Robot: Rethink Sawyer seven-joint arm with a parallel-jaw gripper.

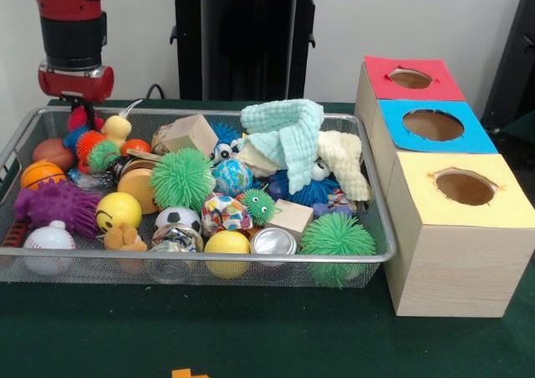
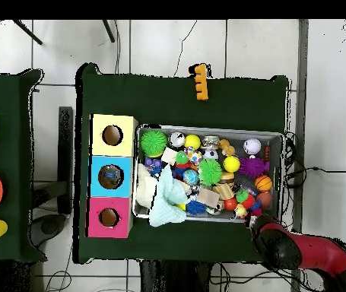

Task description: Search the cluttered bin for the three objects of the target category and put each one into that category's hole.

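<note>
Gripper (image 1: 81,110) low over far-left corner of wire bin (image 1: 380,252), among spiky balls; jaws' state cannot be told. Three coloured boxes (image 1: 456,227) right of bin.

Front cam sat low and close across the table, looking down at a slant at the wire bin (image 1: 368,257) and three hole boxes (image 1: 456,227). Overhead cam looked straight down from much higher, taking in the whole green table (image 2: 183,95) plus floor. Both caught bin and boxes, flipped half round.

Bin (image 1: 378,257) left of three boxes (image 1: 458,244) in front view; cloth (image 1: 288,135) atop toys; gripper (image 1: 77,102) over bin's far-left corner
</note>
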